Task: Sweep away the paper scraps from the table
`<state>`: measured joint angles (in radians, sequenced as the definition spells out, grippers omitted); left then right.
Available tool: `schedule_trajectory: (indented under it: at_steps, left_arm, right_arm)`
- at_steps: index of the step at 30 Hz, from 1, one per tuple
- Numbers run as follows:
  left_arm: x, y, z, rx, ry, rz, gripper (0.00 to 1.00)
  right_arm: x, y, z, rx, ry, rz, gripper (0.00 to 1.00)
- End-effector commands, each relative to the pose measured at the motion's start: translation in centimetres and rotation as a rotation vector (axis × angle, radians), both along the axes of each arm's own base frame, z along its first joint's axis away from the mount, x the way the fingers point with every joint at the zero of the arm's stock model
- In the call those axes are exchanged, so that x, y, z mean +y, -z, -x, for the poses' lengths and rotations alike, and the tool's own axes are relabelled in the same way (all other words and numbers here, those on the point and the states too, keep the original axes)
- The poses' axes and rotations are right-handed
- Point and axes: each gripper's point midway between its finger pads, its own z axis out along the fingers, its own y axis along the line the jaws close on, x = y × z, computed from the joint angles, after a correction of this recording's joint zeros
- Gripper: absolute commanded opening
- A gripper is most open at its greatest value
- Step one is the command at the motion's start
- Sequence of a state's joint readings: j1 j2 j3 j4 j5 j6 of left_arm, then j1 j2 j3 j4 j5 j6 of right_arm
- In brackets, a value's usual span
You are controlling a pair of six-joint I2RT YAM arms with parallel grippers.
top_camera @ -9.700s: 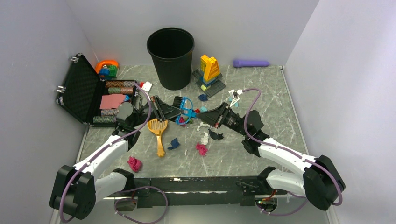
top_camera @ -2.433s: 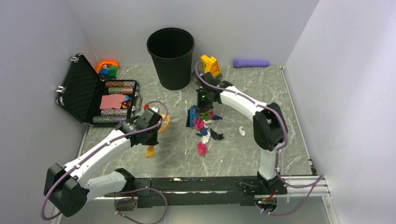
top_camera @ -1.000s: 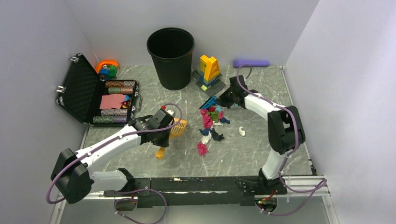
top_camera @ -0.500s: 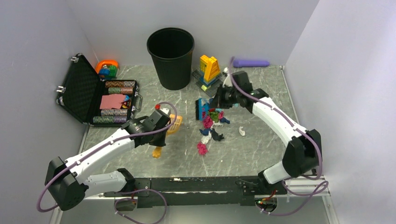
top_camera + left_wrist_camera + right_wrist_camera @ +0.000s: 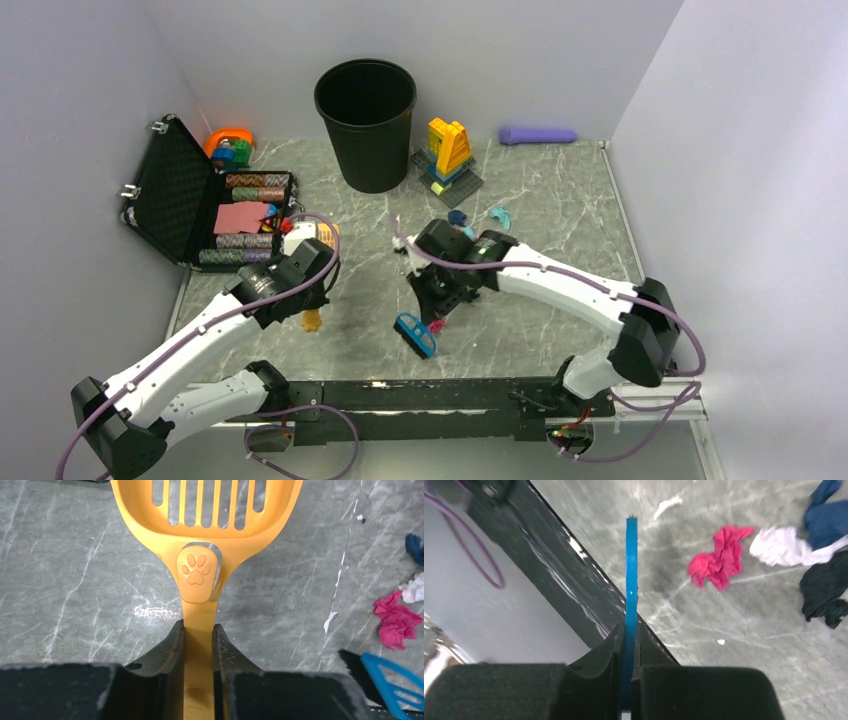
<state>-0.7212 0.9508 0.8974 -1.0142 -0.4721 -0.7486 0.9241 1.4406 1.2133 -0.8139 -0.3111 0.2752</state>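
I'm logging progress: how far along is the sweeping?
Done: nothing collected; the visible part of the orange scoop is empty. In hand: left gripper grips the scoop, right gripper the blue brush. Left: pink, white and dark paper scraps lie loose on the table.

Orange-yellow scoop (image 5: 200,555), paw print stamped on it; grey marble table (image 5: 75,580), thin white veins; bright blue brush (image 5: 631,580); paper scraps (image 5: 719,562) magenta, white, dark blue; black bin (image 5: 366,155).
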Motion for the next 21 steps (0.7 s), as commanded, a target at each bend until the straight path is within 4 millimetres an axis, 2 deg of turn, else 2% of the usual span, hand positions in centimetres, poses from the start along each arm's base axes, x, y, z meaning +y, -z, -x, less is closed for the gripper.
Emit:
schedule_trajectory:
  at_steps: [1, 4, 6, 8, 11, 14, 18, 21]
  left_arm:
    - [1.2, -1.4, -0.6, -0.073, -0.085, 0.021, 0.0]
    - [1.2, -1.5, -0.7, -0.072, -0.082, 0.021, 0.0]
    - [1.2, -1.4, -0.7, -0.066, -0.078, 0.015, 0.0]
    - [1.2, -1.3, -0.6, -0.059, -0.074, 0.009, 0.0]
    - [0.6, -0.9, -0.7, -0.05, -0.032, 0.017, 0.0]
    - [0.2, -0.3, -0.6, -0.03, -0.021, 0.023, 0.0]
    - [-0.1, -0.1, -0.7, -0.018, -0.013, 0.027, 0.0]
    - [-0.8, -0.2, -0.8, -0.018, 0.029, 0.046, 0.0]
  right_arm:
    - [-1.8, 2.7, 0.0, -0.088, -0.059, 0.26, 0.0]
    - [-2.3, 4.1, -1.2, -0.143, -0.071, 0.381, 0.0]
    - [-3.3, 4.5, -3.2, -0.221, -0.038, 0.482, 0.0]
    - [-4.6, 4.0, -5.4, -0.324, 0.015, 0.587, 0.0]
    - [-6.1, 2.4, -8.4, -0.473, 0.093, 0.703, 0.0]
    - [-6.3, 0.5, -10.2, -0.564, 0.147, 0.722, 0.0]
    - [-6.1, -2.5, -11.5, -0.644, 0.226, 0.688, 0.0]
    - [-5.3, -5.2, -11.4, -0.646, 0.251, 0.568, 0.0]
